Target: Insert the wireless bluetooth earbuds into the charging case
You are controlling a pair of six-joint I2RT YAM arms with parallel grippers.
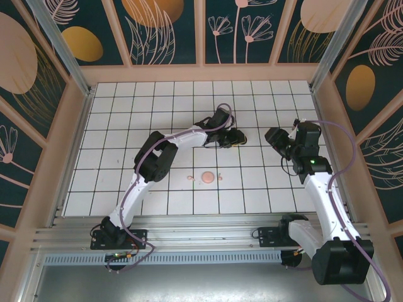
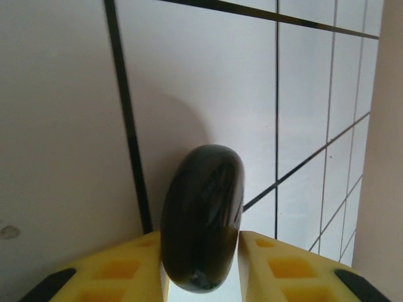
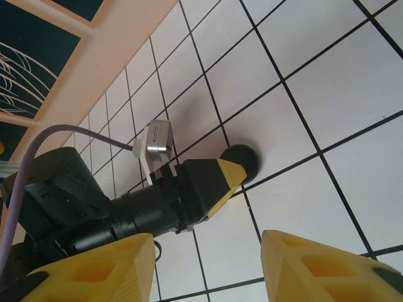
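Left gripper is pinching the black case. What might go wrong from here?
1. The glossy, rounded black case sits at the very tips of the left gripper; it may slip out.
2. The case looks closed, and the right gripper is open and apart from it, so opening could fumble.
3. The pink case and tiny pink piece lie near the left forearm; a sweep might knock them.

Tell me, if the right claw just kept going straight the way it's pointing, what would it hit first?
Probably the left gripper, which clamps the black case, right ahead of the open right gripper. Depth is hard to judge, so it might meet the tiled table instead.
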